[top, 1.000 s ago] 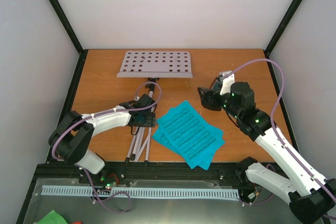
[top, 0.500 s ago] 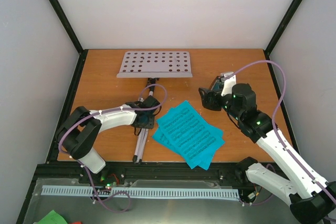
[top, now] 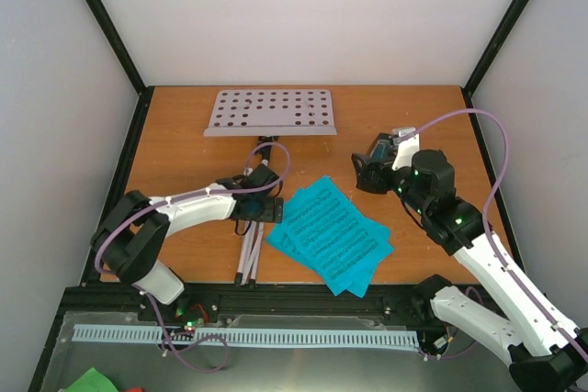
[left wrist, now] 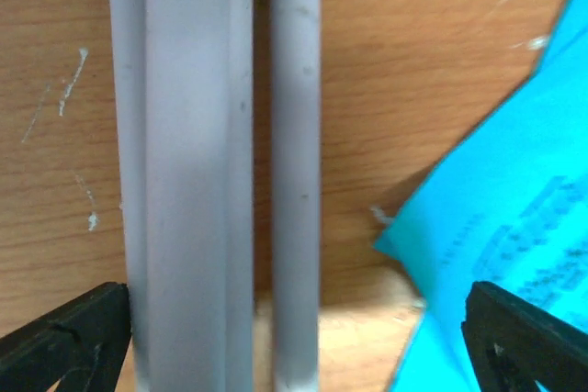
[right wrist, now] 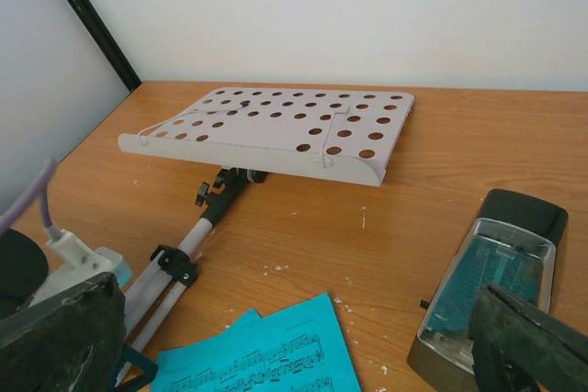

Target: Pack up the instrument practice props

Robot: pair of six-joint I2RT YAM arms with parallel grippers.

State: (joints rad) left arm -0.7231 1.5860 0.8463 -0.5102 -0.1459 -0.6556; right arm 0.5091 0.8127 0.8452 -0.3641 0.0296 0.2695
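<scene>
The white music stand lies flat on the table, its perforated desk (top: 271, 112) (right wrist: 276, 126) towards the back and its legs (top: 248, 250) (left wrist: 225, 172) folded together, pointing to the near edge. My left gripper (top: 260, 211) (left wrist: 294, 346) is open and straddles the legs without gripping them. Cyan sheet-music pages (top: 331, 233) (left wrist: 514, 227) (right wrist: 266, 360) lie fanned just right of the legs. The black metronome (right wrist: 487, 291) (top: 378, 148), under its clear cover, lies on its side at the right. My right gripper (top: 363, 173) (right wrist: 294, 346) hovers open beside it, holding nothing.
The wooden table (top: 184, 162) is walled by white panels with black frame posts at the back corners (top: 142, 89). A white slotted rail (top: 248, 337) runs along the near edge, below the arm bases. A purple cable (top: 459, 117) loops over the right arm.
The stand's legs, spread a second ago, now lie folded together. My left gripper narrowed around them, opened wide again and shifted slightly right. The right arm drew slightly back.
</scene>
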